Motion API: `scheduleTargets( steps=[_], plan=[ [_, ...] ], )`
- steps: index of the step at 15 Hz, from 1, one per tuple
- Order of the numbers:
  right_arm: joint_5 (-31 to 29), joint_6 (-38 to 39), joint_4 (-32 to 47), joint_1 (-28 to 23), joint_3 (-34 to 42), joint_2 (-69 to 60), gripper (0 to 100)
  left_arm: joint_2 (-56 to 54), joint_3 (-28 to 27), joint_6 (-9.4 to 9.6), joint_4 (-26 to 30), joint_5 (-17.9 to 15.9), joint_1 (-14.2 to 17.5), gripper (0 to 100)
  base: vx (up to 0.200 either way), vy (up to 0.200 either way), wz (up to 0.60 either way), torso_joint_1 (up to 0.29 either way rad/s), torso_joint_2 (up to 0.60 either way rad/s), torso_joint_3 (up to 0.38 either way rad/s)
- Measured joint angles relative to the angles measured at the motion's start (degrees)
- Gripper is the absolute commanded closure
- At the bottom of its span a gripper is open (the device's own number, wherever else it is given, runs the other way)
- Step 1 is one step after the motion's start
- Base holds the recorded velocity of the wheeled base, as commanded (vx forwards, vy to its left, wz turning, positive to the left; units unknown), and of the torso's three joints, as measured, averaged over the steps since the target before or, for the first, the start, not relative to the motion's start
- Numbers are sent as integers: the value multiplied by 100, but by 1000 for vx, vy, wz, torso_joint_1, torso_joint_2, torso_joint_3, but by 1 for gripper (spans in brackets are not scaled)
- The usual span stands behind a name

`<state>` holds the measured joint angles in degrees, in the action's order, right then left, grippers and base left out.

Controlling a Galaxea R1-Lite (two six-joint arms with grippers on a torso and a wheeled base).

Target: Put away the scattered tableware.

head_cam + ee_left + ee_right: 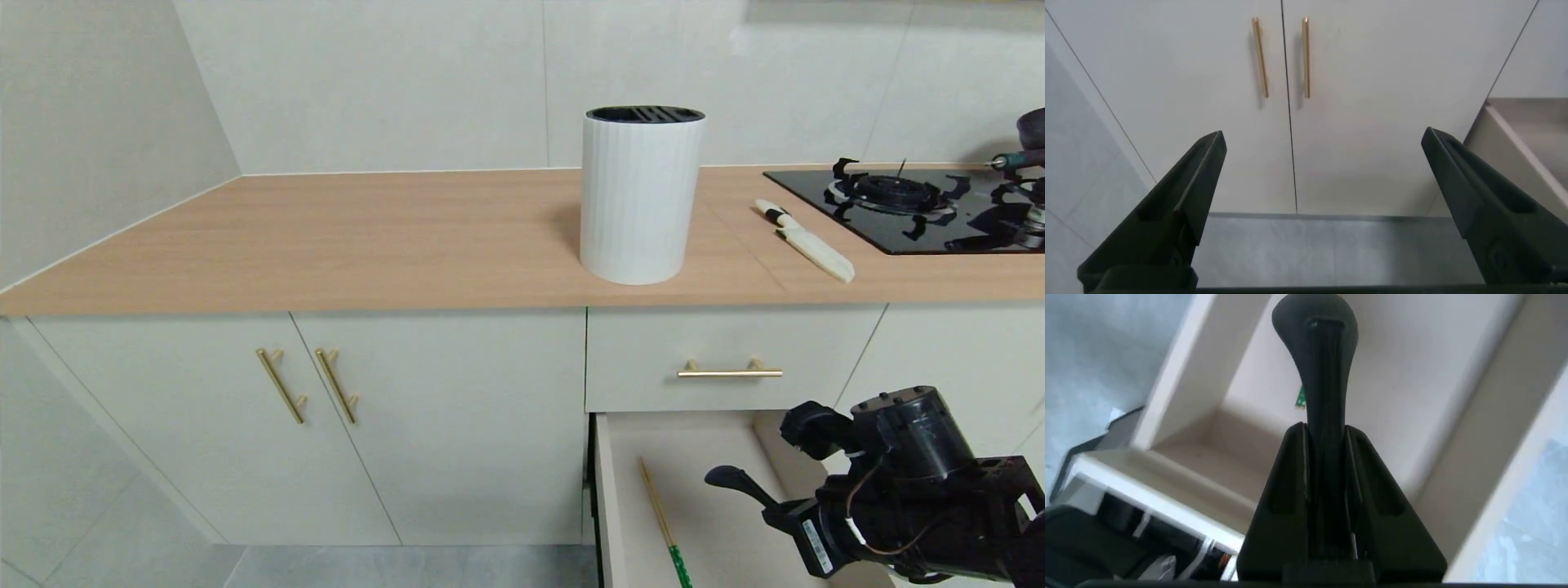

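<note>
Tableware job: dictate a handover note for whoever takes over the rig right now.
Left gripper: jaws open, empty, low before the cabinet doors.
Right gripper: jaws shut on a black utensil, over the open drawer.
Done: chopsticks lie in the drawer.
Left: drop the utensil, likely there; knife on the counter between white holder and stove.

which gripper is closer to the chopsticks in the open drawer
Right. The right gripper is above the open drawer, just beside the chopsticks lying in it. The left gripper is farther off, low in front of the double cabinet doors, outside the drawer.
</note>
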<state>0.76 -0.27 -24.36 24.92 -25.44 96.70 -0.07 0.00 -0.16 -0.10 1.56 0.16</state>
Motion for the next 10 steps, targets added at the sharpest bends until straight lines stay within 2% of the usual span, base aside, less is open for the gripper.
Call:
scheduleTargets(
  steps=[7, 10],
  plan=[
    [-10, 16, -268, -48, 23, 93, 100, 0, 0, 0, 5, -1, 0, 0, 0, 0, 0, -130, 454, 314],
    [-10, 20, -277, -54, 26, 104, 100, 0, 0, 0, 5, 0, 0, 0, 0, 0, 0, -59, 331, 255]
  ],
)
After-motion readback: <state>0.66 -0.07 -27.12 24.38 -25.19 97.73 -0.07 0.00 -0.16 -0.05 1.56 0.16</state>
